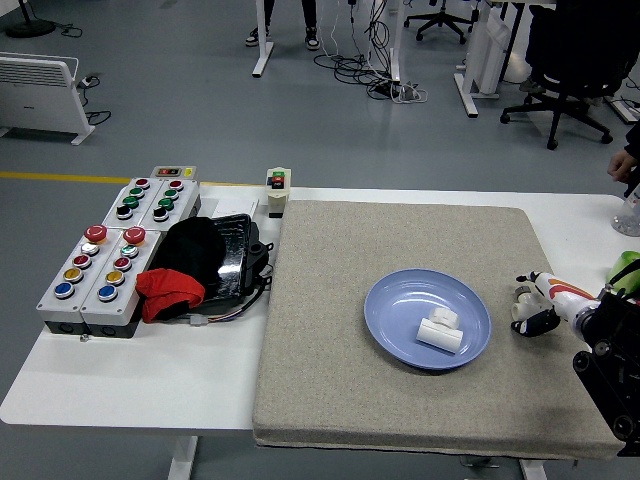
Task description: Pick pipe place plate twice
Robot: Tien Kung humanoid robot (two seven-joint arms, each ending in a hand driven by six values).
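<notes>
1. One white pipe fitting already lies on the blue plate, at about 5 o'clock of the plate's centre and inside its rim; I judge the first of the two placements done.
2. The right hand sits at 3 o'clock from the plate, just off its rim, low over the grey mat.
3. A second small white pipe piece shows at the hand's fingertips. The fingers stand wide apart on either side of it, but whether they grip it or merely touch it is too small to tell.
4. The step in hand is, by my reading, the second pick. The next move calls for a firm hold on that piece, a lift clear of the mat, and a short carry toward 9 o'clock over the plate rim.
5. The plate's bare area lies from 9 to 12 o'clock, so a release there would avoid knocking the first fitting.
6. Room: the mat's right edge runs close behind the hand, and a green object stands near it at 2 o'clock. The mat from 6 to 12 o'clock of the plate is open.
7. The button boxes and the black-and-red bundle sit far off at 9 o'clock, well apart from the work.
8. The left arm is out of view.
</notes>
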